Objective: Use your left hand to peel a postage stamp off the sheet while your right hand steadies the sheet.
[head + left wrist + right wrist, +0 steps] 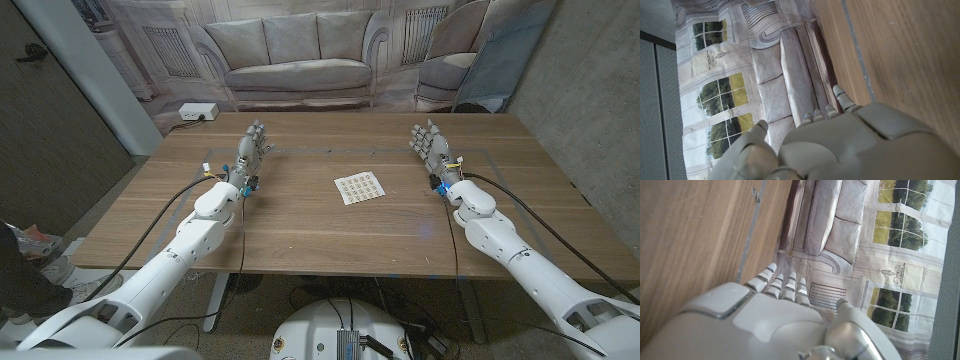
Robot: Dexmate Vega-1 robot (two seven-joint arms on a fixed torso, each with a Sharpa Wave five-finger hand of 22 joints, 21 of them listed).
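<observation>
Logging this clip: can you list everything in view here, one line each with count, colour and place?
stamp sheet: one, pale with rows of small stamps, lying on the table between the two hands, nearer the right one.
table: one, brown wood, with a thin marked rectangle on its top.
backdrop: one, grey printed sofa and windows, behind the table's far edge.
white box: one, white, on the far left corner of the table.
cables: dark, running along both arms.
left hand: one, grey, at the table's left side, fingers apart, holding nothing.
right hand: one, grey, at the table's right side, fingers apart, holding nothing.
</observation>
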